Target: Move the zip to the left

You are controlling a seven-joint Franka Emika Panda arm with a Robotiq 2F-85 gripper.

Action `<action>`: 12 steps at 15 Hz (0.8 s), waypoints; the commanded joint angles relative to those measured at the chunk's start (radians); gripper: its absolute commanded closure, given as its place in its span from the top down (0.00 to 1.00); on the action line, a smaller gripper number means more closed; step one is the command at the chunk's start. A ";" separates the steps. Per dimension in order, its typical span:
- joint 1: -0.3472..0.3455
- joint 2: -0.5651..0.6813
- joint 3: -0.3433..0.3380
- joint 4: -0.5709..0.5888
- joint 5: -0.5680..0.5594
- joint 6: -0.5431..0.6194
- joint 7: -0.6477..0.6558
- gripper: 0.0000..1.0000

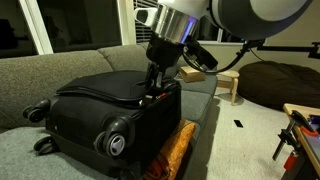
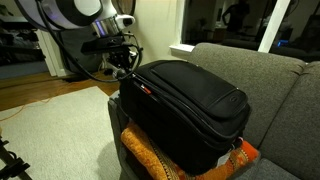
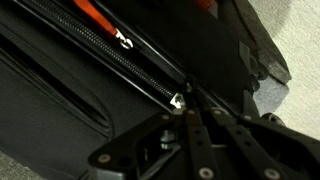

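Looking through the wrist view first, the fingers [image 3: 183, 108] were drawn right together, and their tips met on the little silver zip [image 3: 178, 99], so as far as I could tell they were pinching it. That zip sat on the long zipper track [image 3: 110, 55] that ran diagonally across the black suitcase [image 3: 60, 95], about midway along the stretch in view. A second silver pull [image 3: 125, 40] lay further up on a neighbouring track, just beside an orange tag [image 3: 95, 14], well apart from the gripped one. One of the case's wheels [image 3: 270, 95] showed off to the side. In both exterior views the gripper [image 1: 152, 92] [image 2: 128, 68] came down from above onto the top edge of the suitcase [image 1: 100, 112] [image 2: 190, 105], at the end where the wheels [image 1: 117, 142] were. The case was lying flat, and part of it rested on an orange patterned cushion [image 1: 176, 150] [image 2: 150, 155] that poked out underneath. All of that sat on a grey couch [image 1: 60, 68] [image 2: 272, 80]. Further back in an exterior view there was a small wooden stool [image 1: 230, 85] and a dark beanbag [image 1: 285, 85], and in an exterior view a pale rug [image 2: 50, 130] covered the floor, with dark windows [image 2: 230, 20] behind the couch.
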 commanded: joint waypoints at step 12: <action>0.081 -0.036 -0.006 0.022 -0.016 -0.028 0.030 0.83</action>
